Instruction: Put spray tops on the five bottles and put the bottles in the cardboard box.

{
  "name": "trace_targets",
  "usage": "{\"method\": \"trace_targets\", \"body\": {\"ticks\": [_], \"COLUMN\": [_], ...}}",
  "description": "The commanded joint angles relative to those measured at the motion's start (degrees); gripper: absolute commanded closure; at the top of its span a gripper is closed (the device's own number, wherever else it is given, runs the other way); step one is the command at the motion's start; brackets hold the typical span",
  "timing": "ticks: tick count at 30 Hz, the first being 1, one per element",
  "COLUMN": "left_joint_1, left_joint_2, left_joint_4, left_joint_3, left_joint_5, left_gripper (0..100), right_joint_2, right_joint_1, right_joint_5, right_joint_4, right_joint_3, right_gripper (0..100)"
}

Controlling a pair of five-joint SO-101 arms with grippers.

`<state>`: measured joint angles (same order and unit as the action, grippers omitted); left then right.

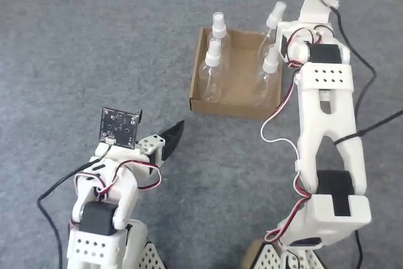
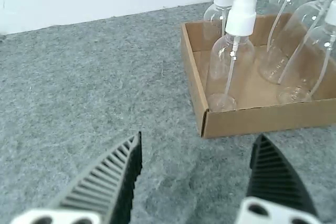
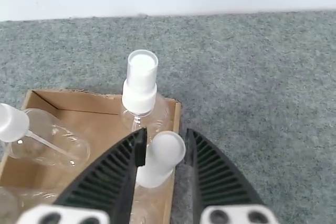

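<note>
Your left gripper (image 2: pixel 198 136) sits closest, above the grey table (image 1: pixel 75 48) a little left of its middle. Its jaws are spread wide with nothing between them, and it is well apart from the cardboard box (image 1: pixel 227 106). You'll find the box toward the table's far edge, right of the middle, with clear bottles (image 1: pixel 213 70) standing inside it, all capped in white. Your right gripper (image 3: pixel 164 135) hangs at the box's right wall, jaws closed against the spray top (image 3: pixel 164 156) of one bottle there. Just beyond it, another capped bottle (image 3: pixel 139 85) stands in the box's far right corner.
</note>
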<state>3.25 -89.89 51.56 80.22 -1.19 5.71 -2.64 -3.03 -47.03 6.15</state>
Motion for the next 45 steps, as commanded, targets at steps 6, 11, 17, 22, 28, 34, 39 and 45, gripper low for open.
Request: {"method": "trace_targets", "body": {"ticks": [6, 11, 17, 22, 28, 34, 39, 45], "left_joint_1": [-0.4, -0.4, -0.4, -0.4, -0.4, -0.4, -0.4, -0.4], "left_joint_2": [-0.6, -0.6, -0.7, -0.6, -0.7, -0.7, -0.7, -0.7], "left_joint_4": [-1.3, -1.4, -1.4, -1.4, -1.3, -1.3, -1.3, -1.4], "left_joint_3": [-0.5, -0.5, -0.5, -0.5, -0.5, -0.5, -0.5, -0.5], "left_joint_5": [0.5, 0.5, 0.5, 0.5, 0.5, 0.5, 0.5, 0.5], "left_gripper": [69, 69, 69, 69, 69, 69, 69, 69], "right_joint_2": [-1.4, -1.4, -1.4, -1.4, -1.3, -1.3, -1.4, -1.4], "right_joint_1": [-2.1, -2.9, -2.9, -3.6, -4.8, -4.8, -4.9, -6.2], "right_joint_5": [1.0, 1.1, 1.1, 1.1, 1.1, 1.1, 1.2, 6.7], "right_joint_4": [-0.3, -0.3, -0.3, -0.3, -0.3, -0.3, -0.3, -0.3], "right_joint_3": [1.0, 1.0, 1.0, 1.0, 1.0, 1.0, 1.0, 0.7], "right_gripper": [92.8, 92.8, 92.8, 92.7, 92.5, 92.4, 92.4, 92.4]}}
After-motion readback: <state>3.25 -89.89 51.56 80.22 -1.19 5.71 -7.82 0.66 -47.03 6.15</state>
